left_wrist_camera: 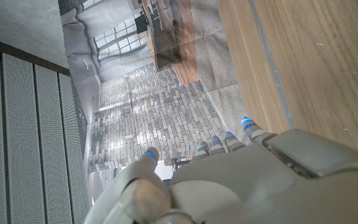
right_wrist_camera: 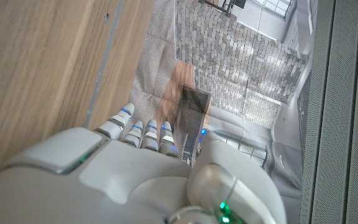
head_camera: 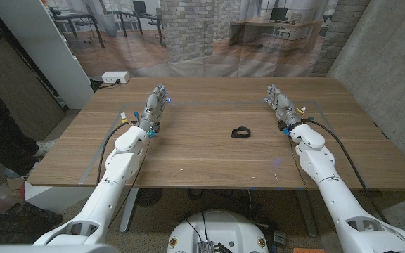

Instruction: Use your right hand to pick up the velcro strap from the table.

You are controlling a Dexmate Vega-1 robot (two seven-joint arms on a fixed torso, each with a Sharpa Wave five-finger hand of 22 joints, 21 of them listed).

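Strap (head_camera: 241,132) lies as a small black loop mid-table (head_camera: 188,151), well apart from both hands; right hand (head_camera: 281,107) stands by the far right side, fingers extended, holding nothing; left hand (head_camera: 153,109) likewise empty; risk, I judge: thin loop slides or slips under fingertips during the grasp.

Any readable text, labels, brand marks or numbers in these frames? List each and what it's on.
None readable.
velcro strap: plain black, no visible marking.
left hand, right hand: lit dots only, no lettering.
white box beyond the table: too small to read.
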